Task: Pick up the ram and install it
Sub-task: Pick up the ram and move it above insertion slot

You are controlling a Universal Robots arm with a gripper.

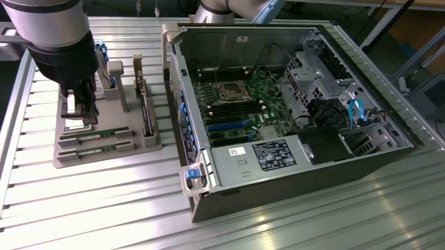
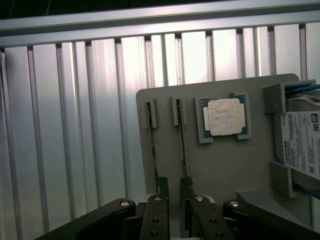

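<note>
Pick-up step, nothing grasped yet: end effector [image 2: 175,183] hovers, jaws apart, at the ram [image 2: 183,135] standing on edge in the grey tray [image 2: 225,165]. A clean grasp likely needs squaring across that thin edge.

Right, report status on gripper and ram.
Gripper open, over the gray tray. Ram in its tray slot, not gripped; second stick beside it. Nothing blocking seen.

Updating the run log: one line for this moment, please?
stage: pre-grasp | hand: open, low over tray | ram: in tray slot, not gripped
</note>
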